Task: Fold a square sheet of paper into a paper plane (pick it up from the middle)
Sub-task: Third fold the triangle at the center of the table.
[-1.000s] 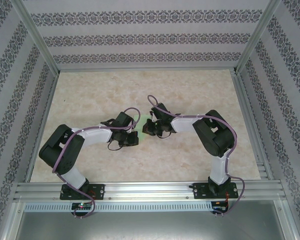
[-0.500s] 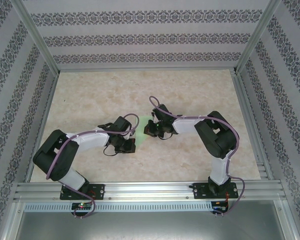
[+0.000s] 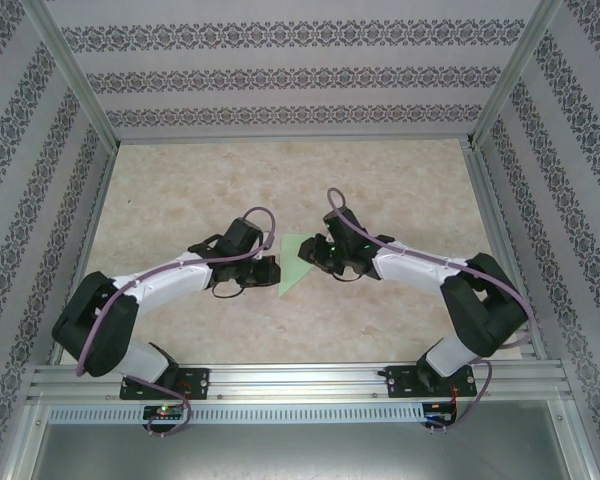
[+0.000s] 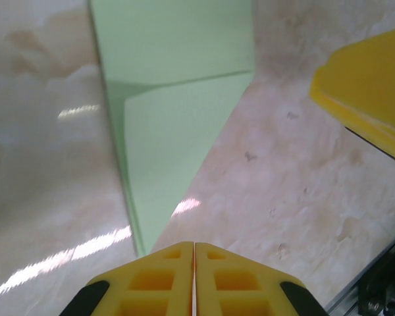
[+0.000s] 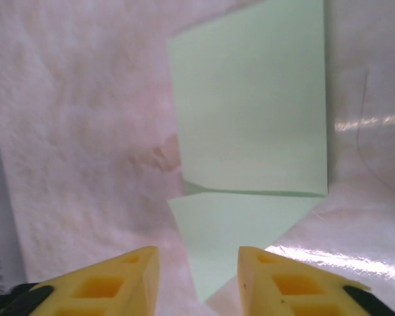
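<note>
The smooth mint-green sheet of paper (image 3: 294, 262), part-folded into a pointed kite, lies flat mid-counter (image 3: 400, 190) on glossy marbled beige. Left tool (image 4: 194, 250), at its 9 o'clock, is clenched and empty; right tool (image 5: 197, 253), at 3 o'clock, is released.

paper (image 3: 293, 265): on table (image 3: 380, 180), mid-surface
left gripper (image 3: 274, 268): just left of paper
right gripper (image 3: 314, 256): just right of paper

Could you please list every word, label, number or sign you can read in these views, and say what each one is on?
There is no readable text.
The green paper is plain and unmarked.
The wallpaper carries an ornamental pattern, no letters.
The small boards at the arm bases are too small to show whether they carry any print.
</note>
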Action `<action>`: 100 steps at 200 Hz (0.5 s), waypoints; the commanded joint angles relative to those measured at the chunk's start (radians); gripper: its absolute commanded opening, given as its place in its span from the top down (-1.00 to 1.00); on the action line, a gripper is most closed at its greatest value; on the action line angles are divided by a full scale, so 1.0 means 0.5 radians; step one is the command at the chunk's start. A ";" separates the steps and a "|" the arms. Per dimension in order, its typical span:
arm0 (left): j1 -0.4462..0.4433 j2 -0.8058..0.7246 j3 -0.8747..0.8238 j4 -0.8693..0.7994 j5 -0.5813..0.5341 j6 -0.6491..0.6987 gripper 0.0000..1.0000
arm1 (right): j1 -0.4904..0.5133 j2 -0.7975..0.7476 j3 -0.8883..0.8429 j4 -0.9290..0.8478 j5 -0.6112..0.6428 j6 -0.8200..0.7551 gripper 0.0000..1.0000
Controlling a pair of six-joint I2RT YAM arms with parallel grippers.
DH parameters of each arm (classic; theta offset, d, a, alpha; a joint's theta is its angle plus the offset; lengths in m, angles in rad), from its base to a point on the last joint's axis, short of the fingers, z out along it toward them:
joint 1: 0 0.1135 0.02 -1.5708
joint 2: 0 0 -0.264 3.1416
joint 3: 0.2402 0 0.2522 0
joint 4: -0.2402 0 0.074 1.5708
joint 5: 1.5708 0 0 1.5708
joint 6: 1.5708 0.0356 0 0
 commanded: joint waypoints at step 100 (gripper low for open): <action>-0.057 0.572 0.421 -0.120 -0.473 -0.052 1.00 | -0.158 0.231 -0.047 0.105 -0.164 -0.029 0.11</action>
